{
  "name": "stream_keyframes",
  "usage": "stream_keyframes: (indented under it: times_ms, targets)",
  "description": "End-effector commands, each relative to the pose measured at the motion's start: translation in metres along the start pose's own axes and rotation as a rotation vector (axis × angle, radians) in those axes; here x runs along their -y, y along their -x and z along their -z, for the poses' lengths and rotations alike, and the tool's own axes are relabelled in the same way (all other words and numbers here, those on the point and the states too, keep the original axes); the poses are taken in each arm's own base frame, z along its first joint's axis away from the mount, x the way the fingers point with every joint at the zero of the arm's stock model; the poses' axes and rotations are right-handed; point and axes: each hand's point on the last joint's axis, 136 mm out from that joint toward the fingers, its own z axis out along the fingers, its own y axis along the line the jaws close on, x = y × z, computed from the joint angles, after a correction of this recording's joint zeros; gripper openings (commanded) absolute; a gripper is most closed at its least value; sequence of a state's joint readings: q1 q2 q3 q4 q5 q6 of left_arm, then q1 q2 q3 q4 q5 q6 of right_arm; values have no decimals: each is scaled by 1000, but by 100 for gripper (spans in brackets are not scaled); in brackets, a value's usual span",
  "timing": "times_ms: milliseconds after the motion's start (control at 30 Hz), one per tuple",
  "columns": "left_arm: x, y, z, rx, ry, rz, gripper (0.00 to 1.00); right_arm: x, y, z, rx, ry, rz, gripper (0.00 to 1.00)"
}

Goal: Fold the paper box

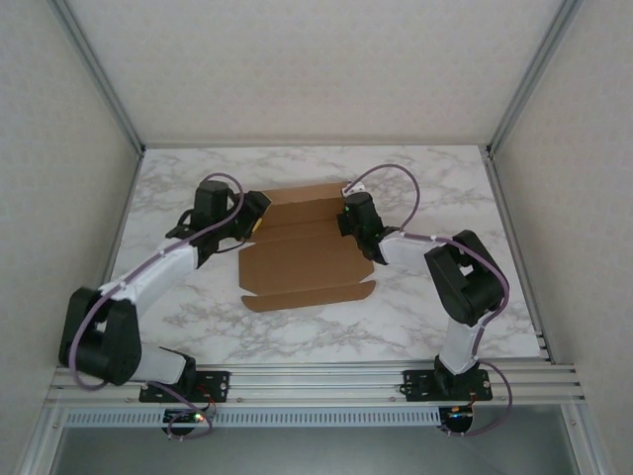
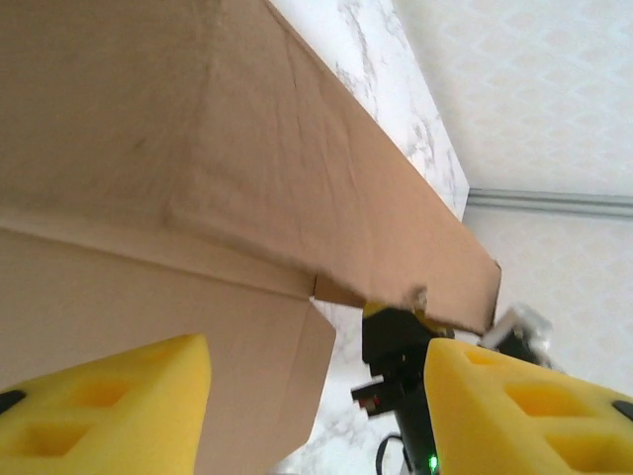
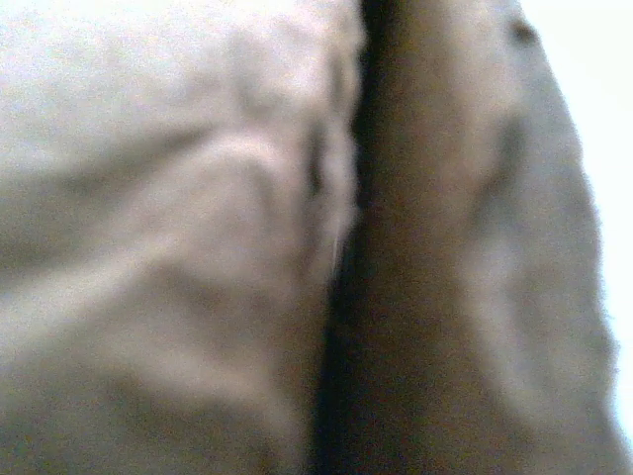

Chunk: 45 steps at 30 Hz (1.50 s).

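Note:
The paper box is a brown die-cut cardboard sheet lying in the middle of the marble table, its back flap raised. My left gripper sits at the sheet's left edge. In the left wrist view it stands open, its yellow foam pads well apart with the edge of a lower panel between them, untouched. My right gripper is at the right end of the raised flap. It reaches up to that flap's corner and is shut on its edge. Blurred cardboard lies right against the right wrist camera.
The marble table has bare room to the right and left of the sheet and in front of it. Pale enclosure walls with aluminium posts stand around it. A slotted aluminium rail carrying both arm bases runs along the near edge.

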<state>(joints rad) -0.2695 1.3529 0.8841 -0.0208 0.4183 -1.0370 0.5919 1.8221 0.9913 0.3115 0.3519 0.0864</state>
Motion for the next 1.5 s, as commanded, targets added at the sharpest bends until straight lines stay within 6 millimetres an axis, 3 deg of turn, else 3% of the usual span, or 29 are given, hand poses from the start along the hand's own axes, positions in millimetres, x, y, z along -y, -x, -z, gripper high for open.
stream_keyframes:
  times_ms: [0, 167, 233, 333, 400, 467, 600, 800, 1167, 1467]
  targets:
    - [-4, -23, 29, -65, 18, -157, 60, 9, -5, 9, -10, -26, -37, 0]
    - [-1, -28, 68, -59, 64, -365, 59, 17, -9, 19, 12, -44, -107, 0]
    - [11, -13, 84, 12, 86, -436, 59, 18, -13, 23, 7, -44, -104, 0]
    - [20, 15, 91, 90, 145, -483, 60, 17, -19, 27, 13, -26, -90, 0]
    - [25, 25, 85, 104, 153, -486, 59, 14, -22, 29, 32, -11, -87, 0]
    - [28, 32, 74, 107, 146, -475, 59, 26, -28, 24, 4, -97, -115, 0]
    - [31, 33, 48, 84, 91, -464, 57, 23, -35, 25, 0, -77, -110, 0]
    - [12, 31, 19, 33, 124, -442, 53, 20, -36, 24, -12, -62, -116, 0]
    - [-3, 28, -10, -11, 108, -401, 48, 14, -41, 23, -28, -46, -122, 0]
    - [-19, 18, -16, -15, 62, -334, 38, 11, -41, 22, -34, -31, -150, 0]
